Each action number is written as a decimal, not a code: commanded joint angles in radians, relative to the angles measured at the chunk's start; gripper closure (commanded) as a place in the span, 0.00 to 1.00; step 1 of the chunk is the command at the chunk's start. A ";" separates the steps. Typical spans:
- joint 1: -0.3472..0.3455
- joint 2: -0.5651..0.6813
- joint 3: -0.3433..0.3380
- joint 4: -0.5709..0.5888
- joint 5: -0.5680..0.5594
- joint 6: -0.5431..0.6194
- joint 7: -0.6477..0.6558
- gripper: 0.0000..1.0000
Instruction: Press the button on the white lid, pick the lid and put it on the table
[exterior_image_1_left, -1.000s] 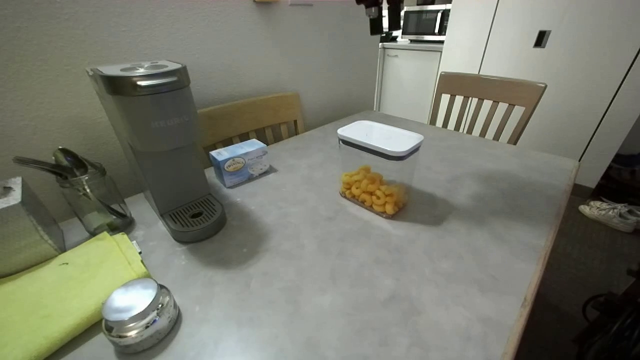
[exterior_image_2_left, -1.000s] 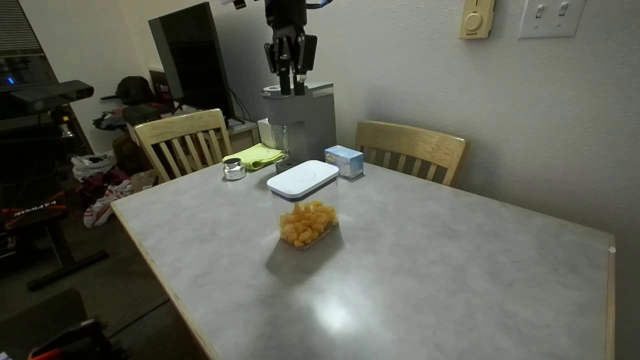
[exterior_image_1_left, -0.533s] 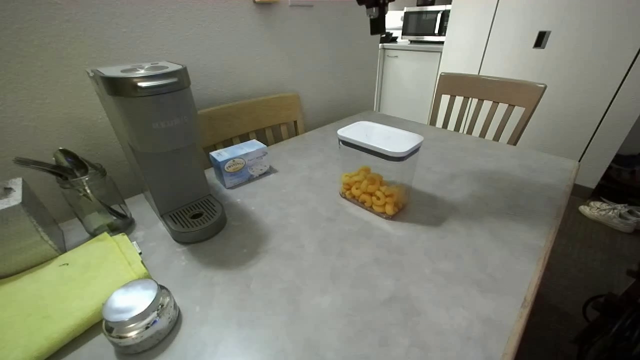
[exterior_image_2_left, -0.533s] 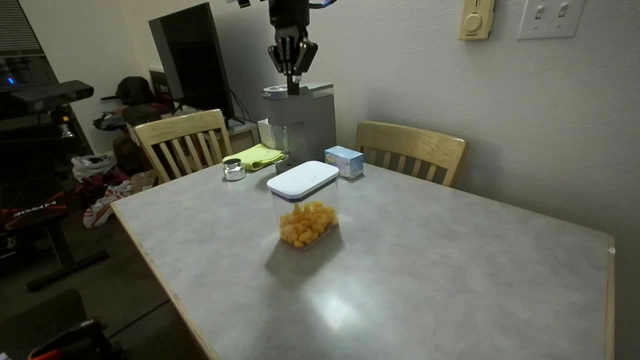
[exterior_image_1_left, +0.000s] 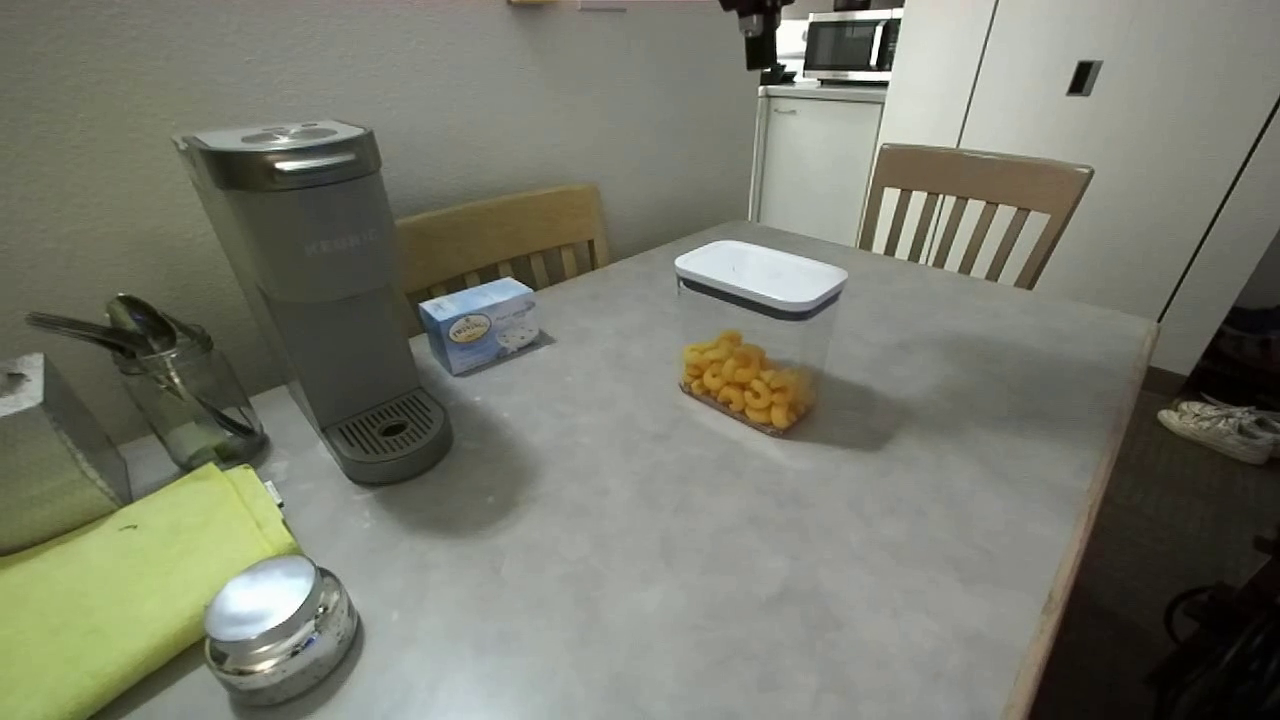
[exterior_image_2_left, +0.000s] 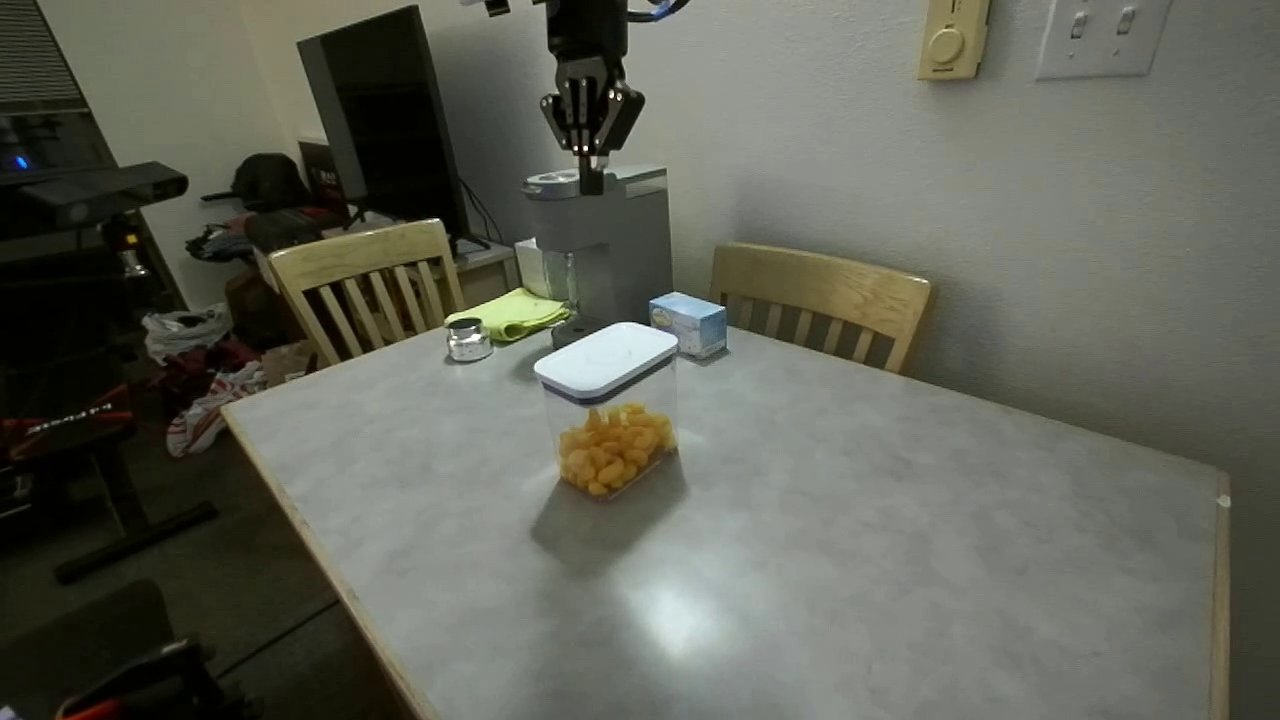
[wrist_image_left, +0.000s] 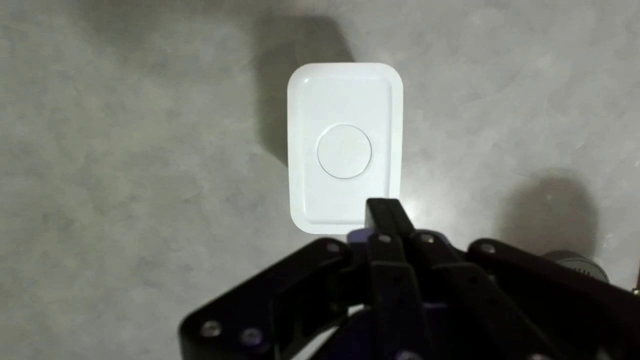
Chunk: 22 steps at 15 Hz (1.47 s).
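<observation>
Coffee maker (exterior_image_1_left: 315, 300), microwave (exterior_image_1_left: 848, 46) and shoes (exterior_image_1_left: 1213, 432) suggest a home.

The gripper (exterior_image_2_left: 591, 183) is black, with long angular bars (wrist_image_left: 295, 272) — silver screws (wrist_image_left: 211, 328) stud them — and blunt, square-cornered fingertips (wrist_image_left: 376, 215). Above the gripper, the wrist (exterior_image_2_left: 587, 30) is a black cylinder; beside it, a blue cable (exterior_image_2_left: 659, 14) curves.

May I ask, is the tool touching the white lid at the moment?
No, in an exterior view the tool hangs above the white lid, with a clear gap between.
</observation>
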 joint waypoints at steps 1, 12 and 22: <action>-0.049 -0.018 -0.009 -0.090 0.018 0.036 -0.087 1.00; -0.083 -0.020 -0.007 -0.205 0.008 0.067 -0.193 1.00; -0.075 0.004 -0.011 -0.173 0.001 0.047 -0.175 0.99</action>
